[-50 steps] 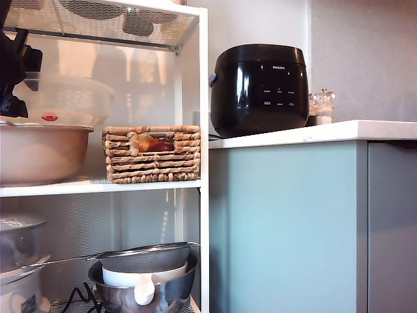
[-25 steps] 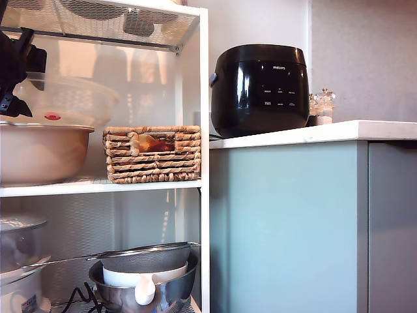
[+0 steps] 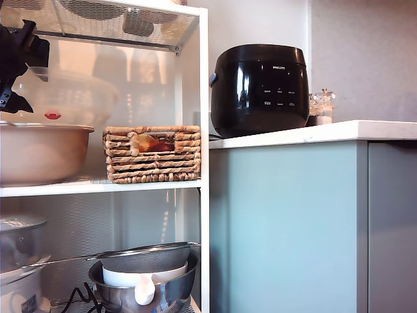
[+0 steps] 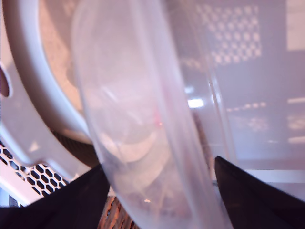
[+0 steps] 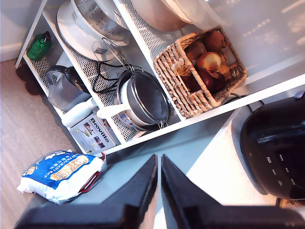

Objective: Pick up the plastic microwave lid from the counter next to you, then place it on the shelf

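Fingers (image 4: pixel 248 200) of your first gripper (image 4: pixel 159 191) clamp the clear frosted plastic microwave lid (image 4: pixel 143 119) between them; your second gripper (image 5: pixel 158 164) shows fingers together.

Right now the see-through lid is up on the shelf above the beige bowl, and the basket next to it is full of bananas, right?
Nearly. The plastic microwave lid is over the beige bowl on the shelf, but the wicker basket holds round reddish-brown onions, not bananas. The second wrist view shows them best.
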Robot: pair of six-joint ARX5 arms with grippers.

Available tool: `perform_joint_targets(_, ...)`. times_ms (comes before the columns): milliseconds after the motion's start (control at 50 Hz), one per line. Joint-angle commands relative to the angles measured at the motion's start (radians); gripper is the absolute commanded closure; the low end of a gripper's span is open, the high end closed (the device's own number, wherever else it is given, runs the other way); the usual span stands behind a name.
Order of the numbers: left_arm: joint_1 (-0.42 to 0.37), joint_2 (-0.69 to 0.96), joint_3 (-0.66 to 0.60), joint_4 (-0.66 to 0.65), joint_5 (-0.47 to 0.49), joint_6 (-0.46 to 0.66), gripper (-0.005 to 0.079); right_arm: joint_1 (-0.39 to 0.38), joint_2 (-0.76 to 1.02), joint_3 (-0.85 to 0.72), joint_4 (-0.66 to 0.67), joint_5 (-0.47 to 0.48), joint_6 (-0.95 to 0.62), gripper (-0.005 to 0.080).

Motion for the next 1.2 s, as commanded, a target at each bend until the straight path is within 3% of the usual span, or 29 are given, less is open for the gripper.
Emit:
perform_joint_targets(0, 0.006, -0.016, 0.018, 0.027, -0.005, 0.003, 0.0121, 0.002, 0.003, 0.003, 0.003, -0.003, 0.005, 0.0765)
perform_joint_targets(260, 0.022, -0.016, 0.018, 0.066, 0.075, -0.001, 0.0113, 0.002, 0.003, 0.003, 0.004, -0.015, 0.005, 0.0765)
perform_joint_targets(380, 0.038, -0.016, 0.018, 0.058, 0.146, 0.010, 0.0029, 0.002, 0.003, 0.003, 0.004, -0.030, 0.005, 0.0765)
perform_joint_targets(480, 0.056, -0.016, 0.018, 0.047, 0.184, 0.009, 0.0025, 0.003, 0.003, 0.003, 0.004, -0.030, 0.005, 0.0765)
perform_joint_targets(740, 0.087, -0.024, 0.018, -0.089, 0.356, -0.002, 0.0025, 0.003, 0.002, 0.003, 0.004, -0.030, 0.005, 0.0765)
perform_joint_targets(960, 0.101, -0.034, 0.018, -0.086, 0.409, -0.001, 0.0025, 0.003, -0.002, 0.003, 0.003, -0.030, 0.005, 0.0765)
perform_joint_targets(1180, 0.133, -0.035, 0.018, -0.193, 0.510, 0.002, 0.0026, 0.003, -0.003, 0.003, 0.004, -0.030, 0.005, 0.0765)
